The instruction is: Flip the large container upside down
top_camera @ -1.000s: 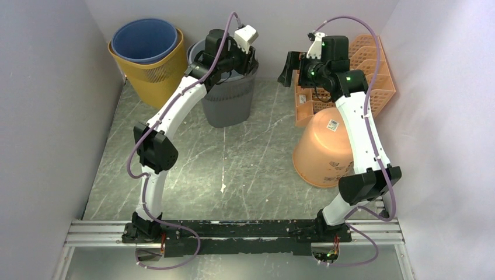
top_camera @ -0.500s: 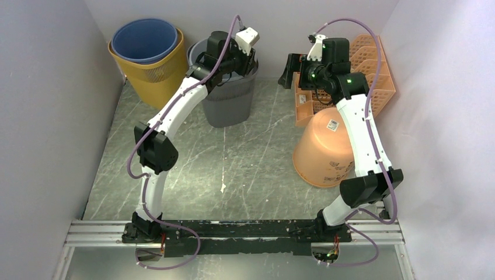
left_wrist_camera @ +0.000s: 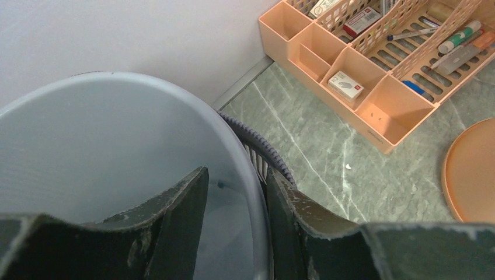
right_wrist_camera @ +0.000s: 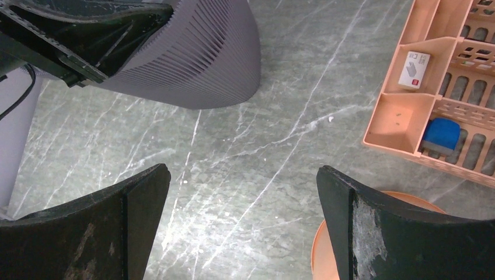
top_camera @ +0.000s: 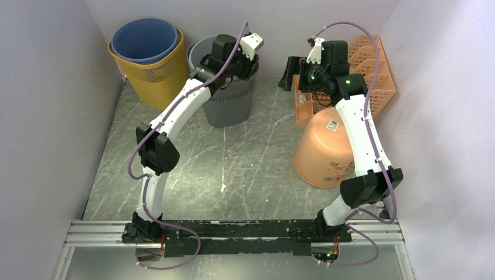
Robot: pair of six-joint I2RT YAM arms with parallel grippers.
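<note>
Bins: 5 | grey bin (top_camera: 229,99) rim between open fingers: left pincer (left_wrist_camera: 236,201)

A grey-green marble-patterned tabletop (top_camera: 233,157) with thin white veins fills the enclosure. Plain pale lavender-grey walls rise on three sides of it: a left wall (top_camera: 41,116), a back wall (top_camera: 280,14) and a right wall (top_camera: 449,128). A strip of aluminium rail (top_camera: 93,232) runs along the tabletop's near edge. The light is soft and even, with a pale sheen on the tabletop and only faint shadows near the back wall.
</note>
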